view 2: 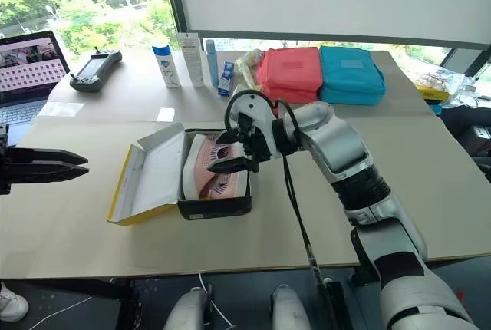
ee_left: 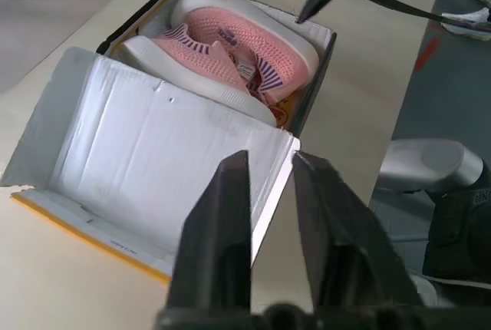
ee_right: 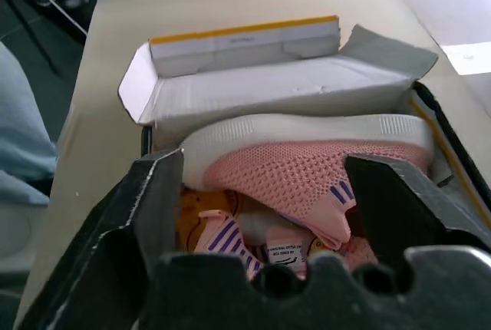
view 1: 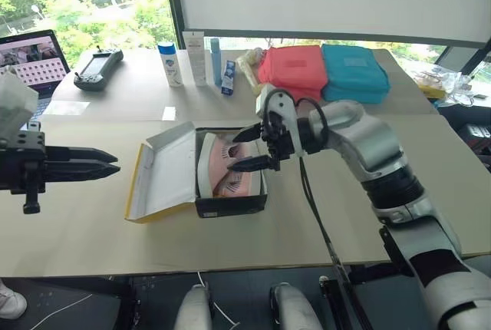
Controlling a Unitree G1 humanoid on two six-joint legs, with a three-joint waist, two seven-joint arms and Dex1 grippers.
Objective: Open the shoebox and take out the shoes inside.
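Observation:
The shoebox [view 1: 230, 206] sits mid-table, black-walled. Its yellow-edged lid [view 1: 165, 173] is folded out flat to the left, white inside facing up. Two pale-pink shoes [view 1: 219, 180] with white soles lie packed inside, one on its side [ee_right: 307, 169]. My right gripper [view 1: 234, 152] hangs open just over the box, its fingers straddling the upper shoe without touching it, as seen in the right wrist view [ee_right: 265, 157]. My left gripper [view 1: 115, 165] hovers well left of the lid, pointing at it. Its fingers [ee_left: 230, 215] are a narrow gap apart with nothing between them.
Behind the box lie a pink pouch [view 1: 294, 67] and a teal pouch [view 1: 353, 71], and several bottles and tubes [view 1: 170, 64] stand beside them. A black controller [view 1: 98, 67] and a laptop [view 1: 31, 57] sit at the far left. The table's front edge runs close below the box.

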